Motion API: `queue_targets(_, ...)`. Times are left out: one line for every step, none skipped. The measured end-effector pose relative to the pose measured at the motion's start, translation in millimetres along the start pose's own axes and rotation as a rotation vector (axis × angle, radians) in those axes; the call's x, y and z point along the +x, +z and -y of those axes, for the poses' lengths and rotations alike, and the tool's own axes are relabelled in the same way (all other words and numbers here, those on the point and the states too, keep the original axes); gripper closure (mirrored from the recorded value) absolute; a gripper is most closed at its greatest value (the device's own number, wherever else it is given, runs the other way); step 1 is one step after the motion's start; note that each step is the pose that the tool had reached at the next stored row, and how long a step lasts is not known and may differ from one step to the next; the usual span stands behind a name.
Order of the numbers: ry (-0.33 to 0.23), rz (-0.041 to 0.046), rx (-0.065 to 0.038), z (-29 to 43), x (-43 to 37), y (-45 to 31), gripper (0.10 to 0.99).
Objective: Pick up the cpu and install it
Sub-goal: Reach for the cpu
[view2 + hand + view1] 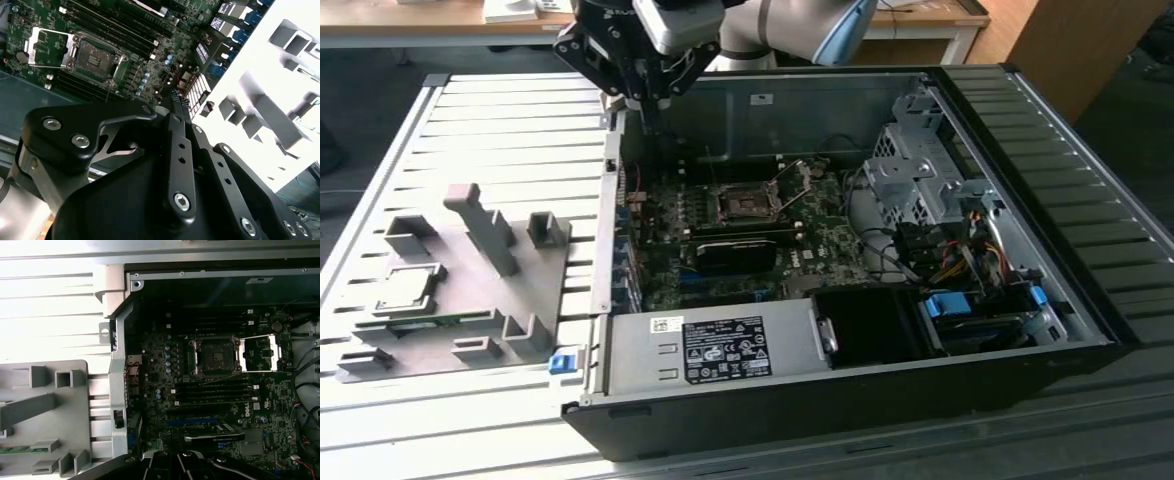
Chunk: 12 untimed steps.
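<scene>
Hovering above the computer case [881,395] wall we find the gripper [647,100], jaws clenched, nothing held, cpu [404,289] in the grey fixture tray [460,300] on the surface [507,130], well apart, motherboard socket [750,203] lid open.

Black claw [176,100] of hinged bars [178,155] with silver screws [181,201]; pale grey arm [774,25] with blue cap [849,35].

harsh light washes the tray [270,55] white in the second wrist view; the computer case [200,295] interior sits dim.
</scene>
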State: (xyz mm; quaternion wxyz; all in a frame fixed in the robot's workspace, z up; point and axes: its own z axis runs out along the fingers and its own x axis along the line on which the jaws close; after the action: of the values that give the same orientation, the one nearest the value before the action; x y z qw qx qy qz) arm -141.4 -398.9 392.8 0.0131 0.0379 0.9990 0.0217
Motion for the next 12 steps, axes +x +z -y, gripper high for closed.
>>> queue_targets(0.0,0.0,0.0,0.0,0.6,0.0,0.98)
queue_targets(0.0,0.0,0.0,0.1,1.2,0.0,0.98)
queue_targets(0.0,0.0,0.0,0.1,1.8,0.1,0.98)
queue_targets(0.0,0.0,0.0,0.2,2.4,0.1,0.98)
queue_targets(0.0,0.0,0.0,0.2,2.9,0.1,0.98)
queue_targets(0.0,0.0,0.0,0.3,3.4,0.1,0.98)
queue_targets(0.0,0.0,0.0,0.3,3.9,0.1,0.98)
queue_targets(0.0,0.0,0.0,0.4,4.4,0.1,0.98)
queue_targets(0.0,0.0,0.0,0.4,5.0,0.1,0.98)
queue_targets(0.0,0.0,0.0,0.4,5.6,0.2,0.98)
queue_targets(0.0,0.0,0.0,0.5,6.2,0.2,0.98)
queue_targets(0.0,0.0,0.0,0.5,6.9,0.2,0.98)
